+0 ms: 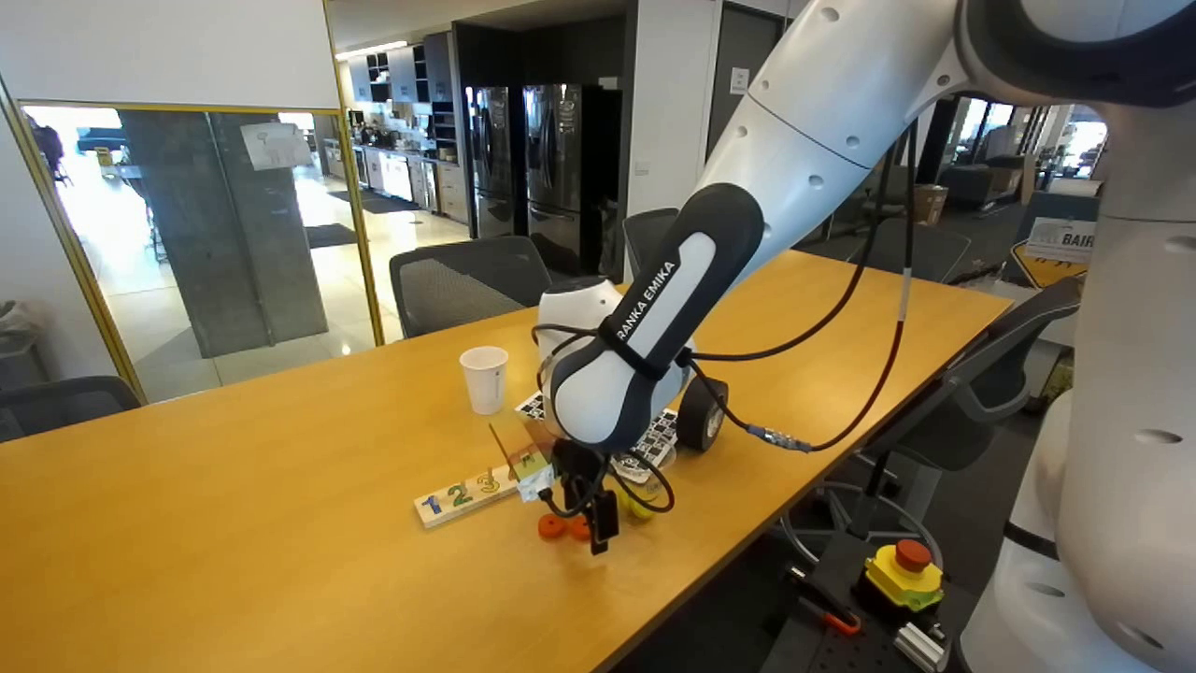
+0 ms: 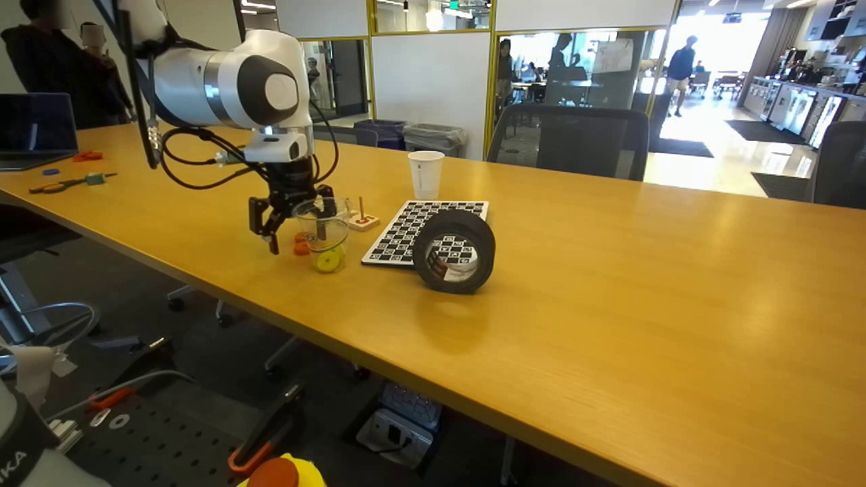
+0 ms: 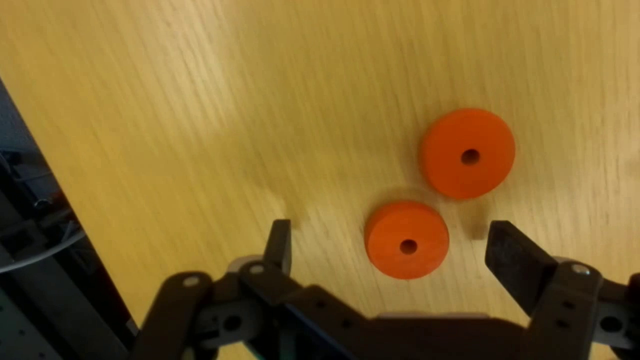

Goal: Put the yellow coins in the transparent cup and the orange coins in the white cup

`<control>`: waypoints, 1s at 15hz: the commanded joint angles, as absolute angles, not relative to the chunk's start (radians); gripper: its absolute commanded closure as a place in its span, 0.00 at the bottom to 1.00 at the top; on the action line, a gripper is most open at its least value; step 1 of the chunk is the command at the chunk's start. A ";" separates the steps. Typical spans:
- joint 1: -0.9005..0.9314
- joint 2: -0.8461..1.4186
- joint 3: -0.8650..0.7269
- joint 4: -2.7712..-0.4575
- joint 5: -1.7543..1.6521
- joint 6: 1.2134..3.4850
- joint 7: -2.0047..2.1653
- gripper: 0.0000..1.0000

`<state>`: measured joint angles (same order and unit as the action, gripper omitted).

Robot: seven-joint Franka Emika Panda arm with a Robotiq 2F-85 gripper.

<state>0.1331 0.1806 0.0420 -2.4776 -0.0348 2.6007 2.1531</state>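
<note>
Gripper (image 3: 389, 240), spread wide and holding nothing, its fingers (image 3: 280, 245) flanking the lower orange coin (image 3: 405, 232) in the wrist view; the second orange coin (image 3: 454, 152) just beside, both near the robot-side long edge of the tabletop (image 3: 150, 125). Probably light, stiff and smooth (material uncertain); best pinched across the diameter

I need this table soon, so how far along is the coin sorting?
Partly done: the yellow coins are inside the transparent cup, though I can't confirm an exact count. In hand: nothing is held; the open gripper frames one orange coin in the wrist view. Left: that coin and the second orange coin lie on the table, so both have yet to go into the white cup.
</note>
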 commanded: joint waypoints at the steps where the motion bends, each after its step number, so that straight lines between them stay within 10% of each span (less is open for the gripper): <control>1: 0.146 0.177 0.020 -2.491 -0.061 2.643 2.177 0.00; 8: 0.141 0.192 0.005 -2.480 -0.057 2.657 2.162 0.00; 9: 0.141 0.194 0.004 -2.479 -0.055 2.658 2.160 0.25; 15: 0.140 0.198 0.000 -2.476 -0.047 2.681 2.149 0.66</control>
